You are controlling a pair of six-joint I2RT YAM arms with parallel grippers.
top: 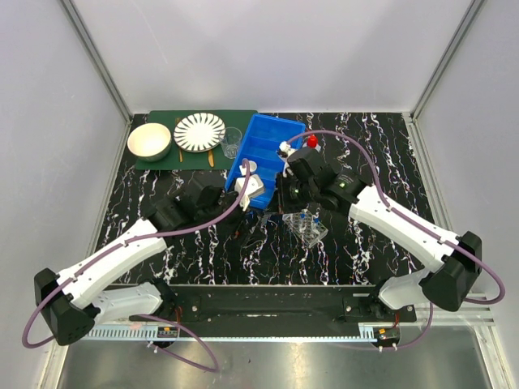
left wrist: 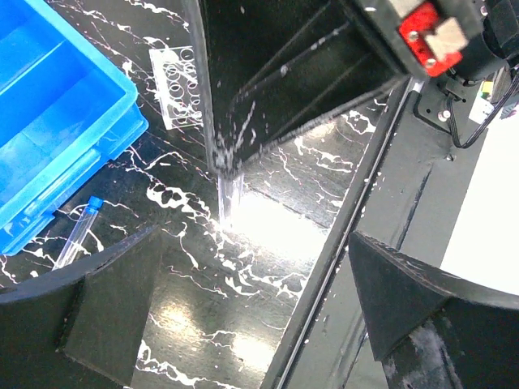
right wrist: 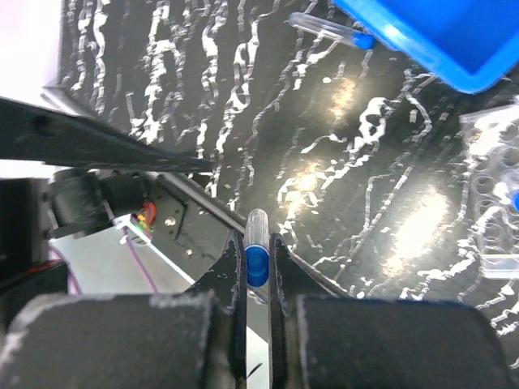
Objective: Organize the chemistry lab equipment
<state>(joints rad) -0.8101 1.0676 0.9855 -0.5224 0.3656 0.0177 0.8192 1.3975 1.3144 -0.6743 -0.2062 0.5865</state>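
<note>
My right gripper (right wrist: 257, 241) is shut on a clear blue-capped tube (right wrist: 257, 261), pinched at its cap and held above the table. In the left wrist view that tube (left wrist: 229, 197) hangs from the right gripper's dark fingers (left wrist: 268, 89). My left gripper (left wrist: 259, 324) is open and empty, just below and in front of it. Another blue-capped tube (left wrist: 79, 235) lies on the table beside the blue bin (left wrist: 49, 121). The clear tube rack (top: 306, 227) stands right of my left gripper. A small clear beaker (top: 231, 143) and a red nozzle (top: 312, 141) show at the back.
The blue bin (top: 272, 138) sits behind the grippers. A striped plate (top: 199, 131) and cream bowl (top: 149, 141) rest on a green mat at the back left. The black base rail (left wrist: 357, 243) runs along the table's front edge.
</note>
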